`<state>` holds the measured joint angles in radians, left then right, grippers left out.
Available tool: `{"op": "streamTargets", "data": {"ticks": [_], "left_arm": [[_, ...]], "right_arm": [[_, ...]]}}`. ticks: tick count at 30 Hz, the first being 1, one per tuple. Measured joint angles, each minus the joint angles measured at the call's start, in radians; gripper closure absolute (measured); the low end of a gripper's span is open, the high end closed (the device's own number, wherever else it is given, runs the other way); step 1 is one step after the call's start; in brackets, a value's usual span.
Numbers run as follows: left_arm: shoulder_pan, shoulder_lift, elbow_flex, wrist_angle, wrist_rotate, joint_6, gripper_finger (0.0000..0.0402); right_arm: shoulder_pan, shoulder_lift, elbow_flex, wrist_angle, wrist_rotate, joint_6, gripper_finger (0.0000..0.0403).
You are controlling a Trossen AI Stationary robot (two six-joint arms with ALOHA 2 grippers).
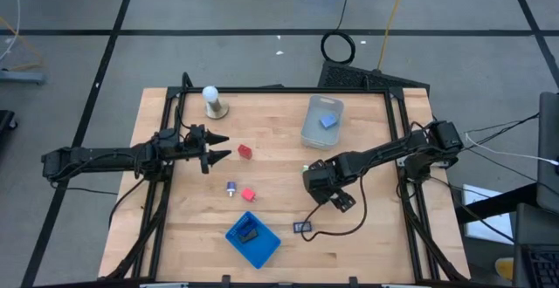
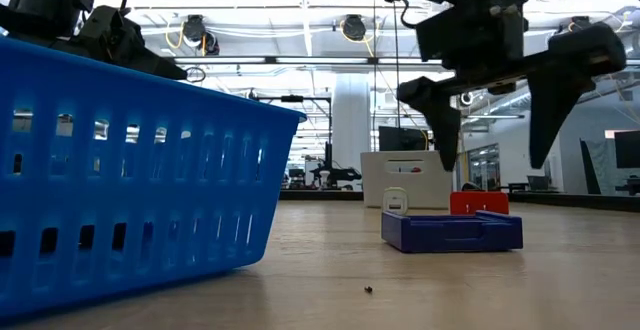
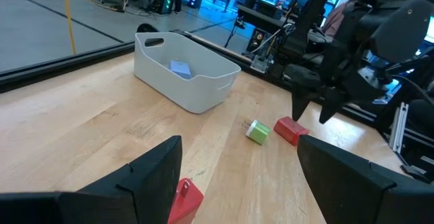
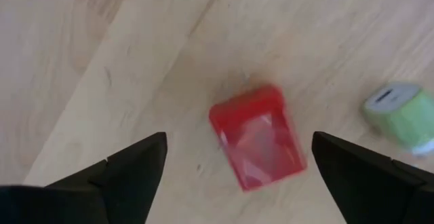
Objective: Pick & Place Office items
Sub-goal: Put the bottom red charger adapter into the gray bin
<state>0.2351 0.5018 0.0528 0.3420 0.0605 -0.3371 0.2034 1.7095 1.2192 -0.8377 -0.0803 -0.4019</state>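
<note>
Overhead, bright ceiling lights (image 2: 350, 25) glare above the wooden table (image 1: 376, 244).

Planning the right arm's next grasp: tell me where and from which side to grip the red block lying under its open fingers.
Come straight down. The red block lies flat on the bare table, between the open right gripper fingers. Probably pinch its two long sides, the narrower span, turning the wrist a little since it sits skewed. The green piece stands clear.

a robotics lab or open workshop hall: ceiling lights (image 2: 355, 27), a white column (image 2: 350, 130), taped grey floor (image 1: 218, 52), loose cables (image 1: 338, 46).
</note>
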Motion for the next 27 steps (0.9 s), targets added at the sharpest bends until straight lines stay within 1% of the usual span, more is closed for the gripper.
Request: {"op": "streamTargets", "data": {"ticks": [9, 15, 17, 23, 25, 27], "left_arm": [[0.0, 0.0, 0.0, 0.0, 0.0, 0.0, 0.0105], [0.0, 0.0, 0.0, 0.0, 0.0, 0.0, 0.0105], [0.0, 0.0, 0.0, 0.0, 0.0, 0.0, 0.0105], [0.0, 0.0, 0.0, 0.0, 0.0, 0.0, 0.0105], [0.0, 0.0, 0.0, 0.0, 0.0, 0.0, 0.0105], [0.0, 0.0, 0.0, 0.0, 0.0, 0.0, 0.0105]], "right_arm": [[-0.015, 0.058, 0.0, 0.061, 0.005, 0.063, 0.0028], [-0.026, 0.078, 0.0, 0.064, 0.017, 0.183, 0.0028], [-0.027, 0.077, 0.0, 0.065, 0.023, 0.125, 0.0028], [-0.018, 0.078, 0.0, 0.055, 0.023, -0.267, 0.0028], [-0.012, 0.078, 0.0, 0.052, 0.023, -0.331, 0.0028], [-0.01, 0.078, 0.0, 0.06, 0.023, -0.35, 0.0028]]}}
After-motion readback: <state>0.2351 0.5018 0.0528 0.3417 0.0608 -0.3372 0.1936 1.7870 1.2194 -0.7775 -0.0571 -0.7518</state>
